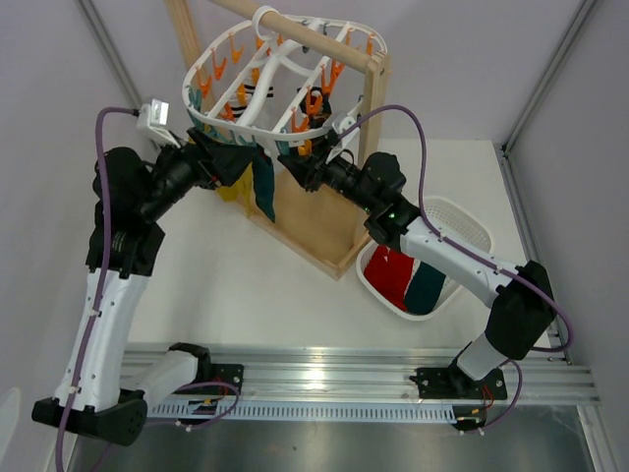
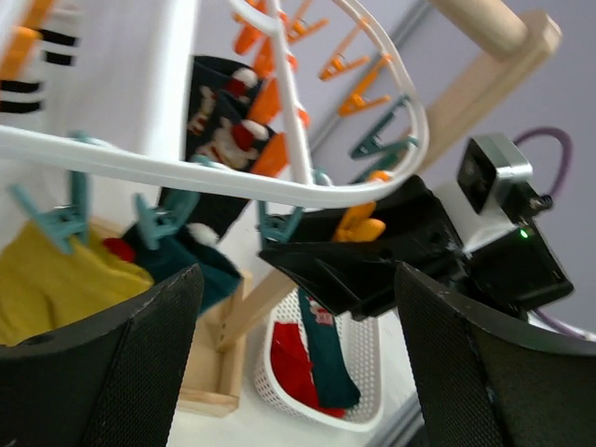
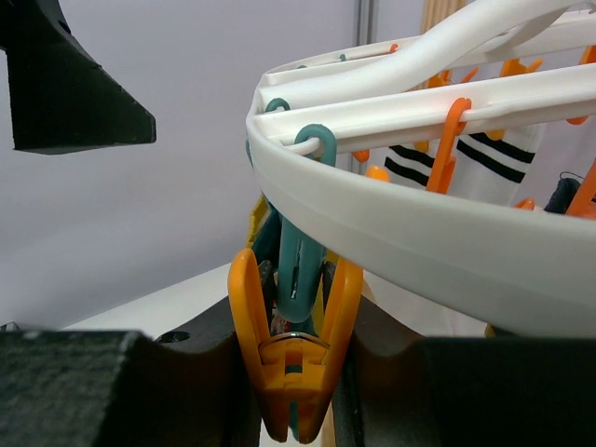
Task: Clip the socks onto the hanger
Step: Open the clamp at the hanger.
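Observation:
The white ring hanger [image 1: 246,126] hangs from a wooden rod with orange and teal pegs dangling. A yellow sock [image 2: 56,279] and a teal sock [image 2: 191,265] hang pegged at its near rim. A navy patterned sock [image 2: 222,121] and a white black-striped sock [image 3: 484,168] hang further in. My right gripper [image 1: 300,162] is shut on an orange peg [image 3: 293,354] under the hanger rim [image 3: 419,242]. My left gripper [image 1: 224,155] is open and empty, right next to the hanging socks, facing the right gripper [image 2: 363,270]. A red sock [image 1: 390,275] and a teal sock [image 1: 428,285] lie in the basket.
The white perforated basket [image 1: 470,221] stands on the table at the right. The wooden rack frame [image 1: 324,231] holding the rod stands between the two arms. A teal peg [image 3: 298,270] hangs just behind the gripped orange one.

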